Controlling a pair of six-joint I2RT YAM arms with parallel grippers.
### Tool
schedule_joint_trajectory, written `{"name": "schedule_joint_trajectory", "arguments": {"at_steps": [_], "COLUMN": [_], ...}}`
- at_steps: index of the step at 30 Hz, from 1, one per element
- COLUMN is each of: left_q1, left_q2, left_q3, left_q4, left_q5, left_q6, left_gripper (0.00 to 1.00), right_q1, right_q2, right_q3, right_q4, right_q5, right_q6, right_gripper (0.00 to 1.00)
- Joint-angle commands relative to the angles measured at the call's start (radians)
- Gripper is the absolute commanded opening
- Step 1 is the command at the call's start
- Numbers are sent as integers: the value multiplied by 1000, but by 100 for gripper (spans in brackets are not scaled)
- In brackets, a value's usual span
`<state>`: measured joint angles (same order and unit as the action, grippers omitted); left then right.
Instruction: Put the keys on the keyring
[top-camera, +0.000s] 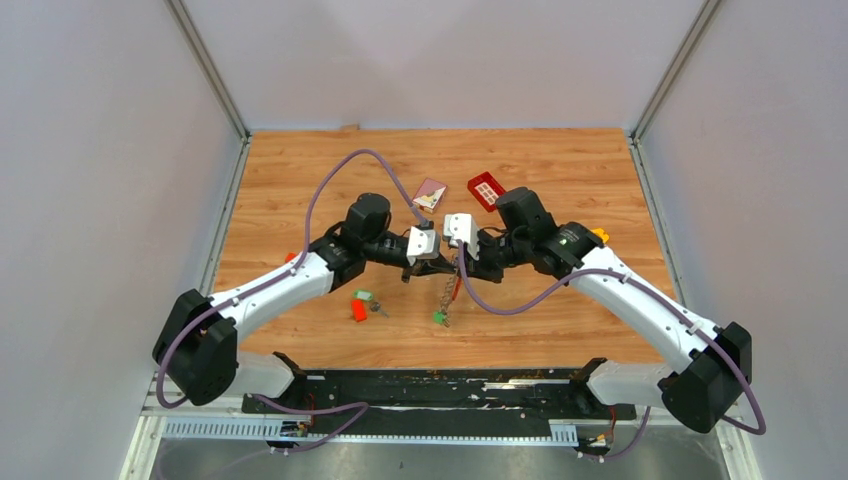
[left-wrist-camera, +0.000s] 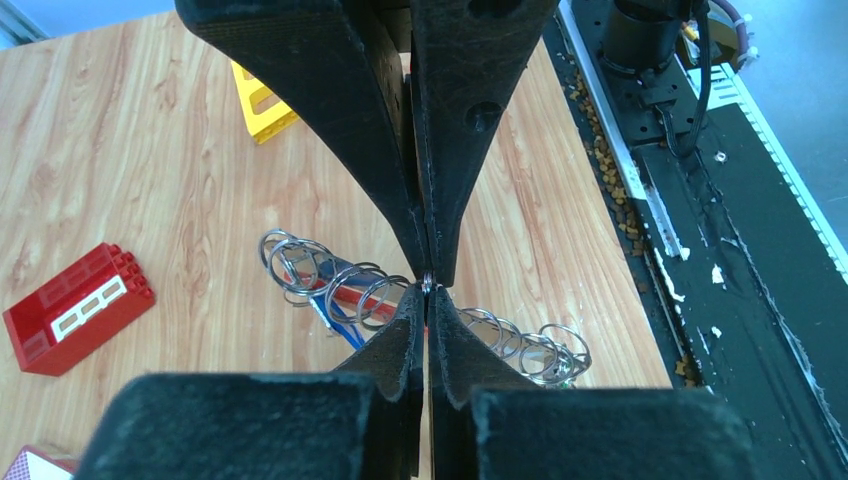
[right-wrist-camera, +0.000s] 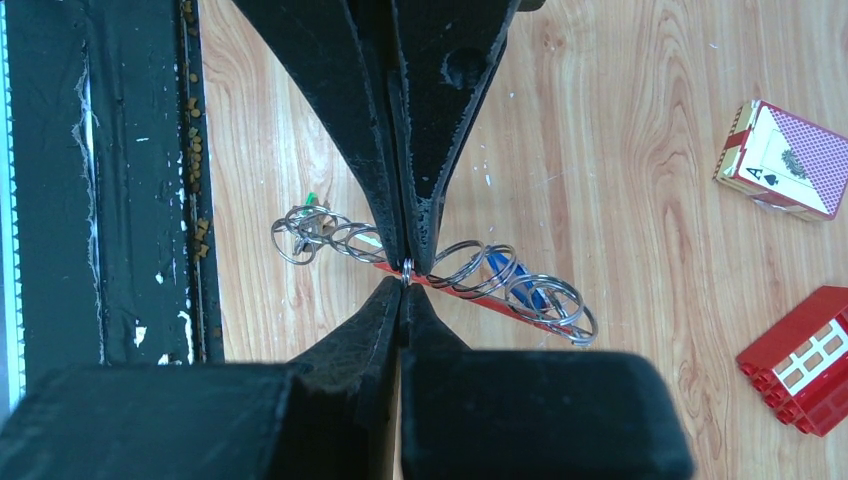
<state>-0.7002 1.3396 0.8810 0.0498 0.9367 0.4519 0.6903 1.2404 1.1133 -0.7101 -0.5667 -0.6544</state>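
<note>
Black arm bases (top-camera: 195, 355) sit nearest overhead. At mid-table, the left gripper (top-camera: 438, 268) and right gripper (top-camera: 465, 270) meet on the dangling keyring (top-camera: 447, 295), with a green key (top-camera: 440, 317) at its foot and a second key (top-camera: 368, 297) lying apart. Left wrist view adds a yellow frame (left-wrist-camera: 262, 105); both fingertip pairs, pressed together, pinch one ring. Right wrist view shows a card pack (right-wrist-camera: 780, 160), and a blue key (right-wrist-camera: 520, 285) among the rings.

We see the keyring (right-wrist-camera: 480, 270), a chain of silver rings, pinched mid-length between left pincer (left-wrist-camera: 424, 305) and right pincer (right-wrist-camera: 402, 295). A blue-headed key (right-wrist-camera: 515, 285) sits among its rings and a green-headed key (top-camera: 440, 317) at its end. Another green key (top-camera: 365, 297) lies on the worktop (top-camera: 560, 180).
</note>
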Motion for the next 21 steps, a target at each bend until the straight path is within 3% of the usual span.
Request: {"name": "schedule_joint_trajectory", "arguments": {"at_steps": [1, 4, 6, 11, 17, 21], "left_q1": [-15, -12, -2, 35, 36, 36], "left_q2": [8, -21, -52, -85, -78, -22], "left_q3": [42, -2, -73, -231, -328, -386], "left_q4": [19, 62, 175, 621, 941, 1239], "left_q5": [43, 96, 134, 195, 198, 160], "left_q6": [10, 34, 22, -219, -355, -536], "left_gripper": [0, 0, 0, 0, 0, 0], "right_q1": [-1, -9, -24, -57, -58, -58], "right_q2": [-7, -35, -70, -177, -242, -237], "right_q3": [38, 16, -16, -142, -221, -218], "right_q4": [52, 66, 86, 164, 231, 231], "right_q5": [-22, -15, -45, -143, -214, -266], "right_q6": [21, 24, 15, -46, -83, -87], "right_gripper": [0, 0, 5, 18, 39, 45]}}
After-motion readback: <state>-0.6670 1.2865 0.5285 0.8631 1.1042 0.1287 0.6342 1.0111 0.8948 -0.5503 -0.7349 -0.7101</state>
